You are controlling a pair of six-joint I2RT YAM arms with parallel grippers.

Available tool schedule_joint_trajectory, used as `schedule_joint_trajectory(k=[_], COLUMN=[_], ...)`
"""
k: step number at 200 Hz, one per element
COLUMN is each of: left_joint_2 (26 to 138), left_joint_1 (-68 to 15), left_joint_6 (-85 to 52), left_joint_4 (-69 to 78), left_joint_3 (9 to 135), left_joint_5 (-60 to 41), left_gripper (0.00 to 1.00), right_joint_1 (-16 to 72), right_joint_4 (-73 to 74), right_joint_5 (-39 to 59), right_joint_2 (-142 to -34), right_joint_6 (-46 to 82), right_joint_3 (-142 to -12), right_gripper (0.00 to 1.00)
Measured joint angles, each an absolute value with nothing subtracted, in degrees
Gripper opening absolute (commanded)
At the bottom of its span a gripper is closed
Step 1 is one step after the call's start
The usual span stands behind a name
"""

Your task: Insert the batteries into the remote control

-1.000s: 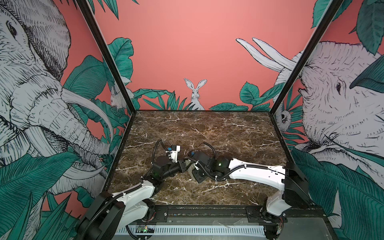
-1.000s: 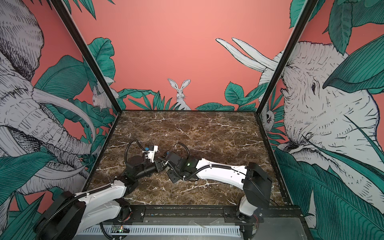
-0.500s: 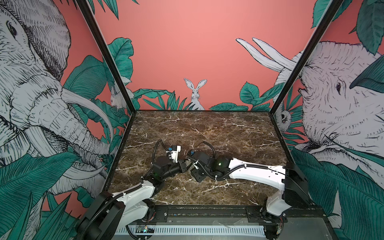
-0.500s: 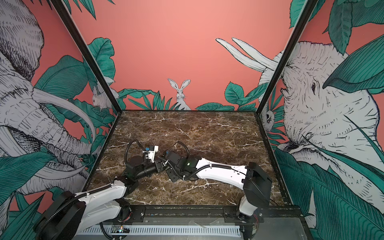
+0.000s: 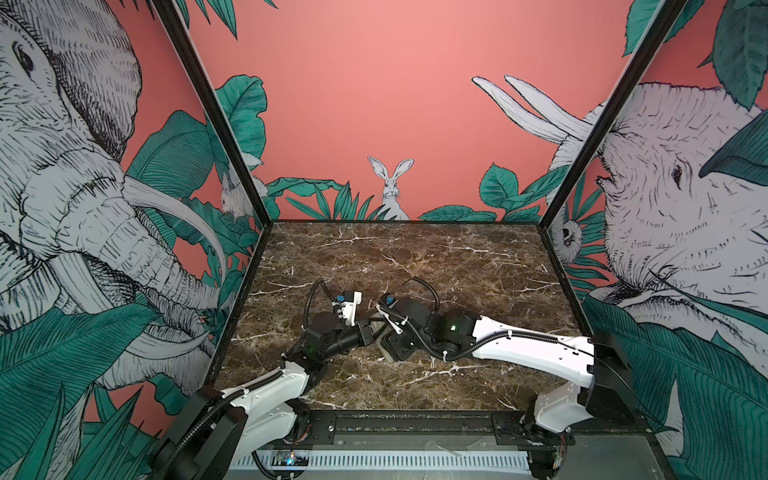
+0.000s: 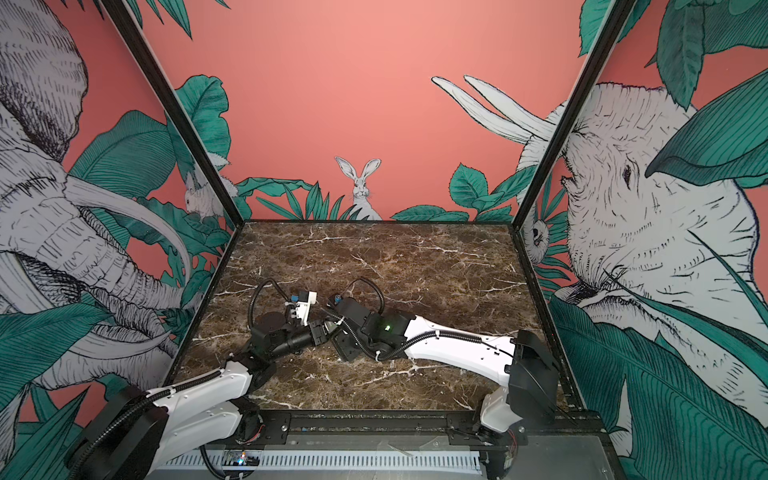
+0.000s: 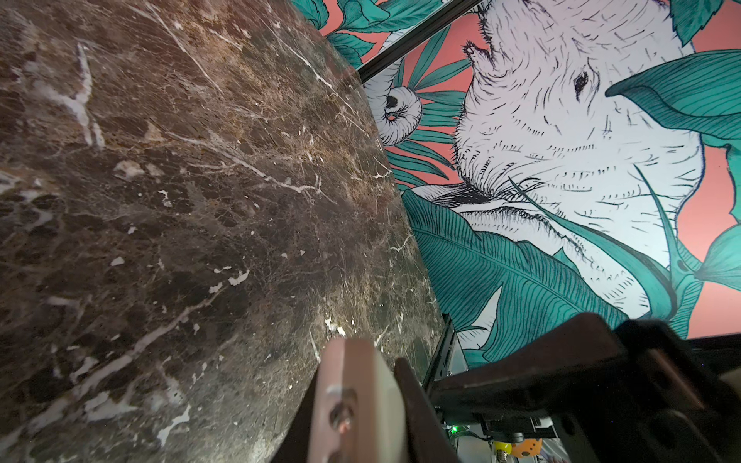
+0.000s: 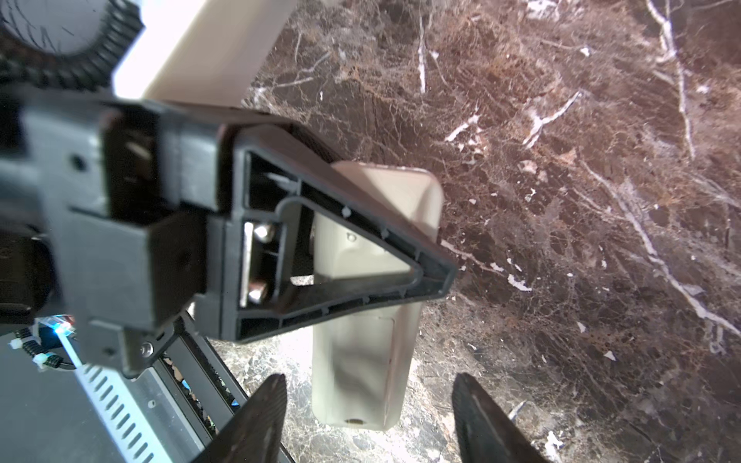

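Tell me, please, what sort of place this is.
Probably a purpose-built robot test booth rather than a lived-in room: a marble-look tabletop boxed in by pink wall panels printed with elephants and a rabbit, and two robot arms mounted on a metal rail along its near edge.

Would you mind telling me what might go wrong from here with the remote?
1. Only the left gripper clamps the remote control; the right gripper stands open around its end, so the remote may pivot or slip if pushed.
2. Both grippers crowd one spot above the table, so they could collide.
3. No batteries show in any view, so loading cannot be checked.
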State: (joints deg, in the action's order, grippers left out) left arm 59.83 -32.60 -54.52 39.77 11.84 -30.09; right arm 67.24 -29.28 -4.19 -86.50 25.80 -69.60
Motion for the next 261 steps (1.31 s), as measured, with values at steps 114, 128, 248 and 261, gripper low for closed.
schedule_joint_trajectory(k=[114, 128, 248, 261], left_joint_2=[58.78, 58.78, 58.26, 58.26], left_joint_1=[-32.62, -32.6, -32.6, -32.6], left_joint_6=[-54.41, -54.43, -54.41, -54.41], left_joint_4=[38.94, 38.94, 38.89, 38.89], left_joint_3=[11.84, 11.84, 11.84, 11.84], left_joint_5=[-30.61, -30.65, -30.89, -30.89], left_gripper=[0.0, 0.0, 0.0, 0.0], right_joint_1=[67.13, 66.72, 66.3, 66.3], right_joint_4=[-28.99, -28.82, -27.38, -27.35], right_joint_5=[-6.63, -6.63, -6.42, -6.42], right_joint_2=[-81.54, -82.28, -83.72, -83.72], right_joint_6=[28.51, 28.51, 28.53, 28.53], right_joint_3=[-62.65, -62.65, -62.61, -62.61], right_gripper=[0.67, 0.66, 0.65, 0.65])
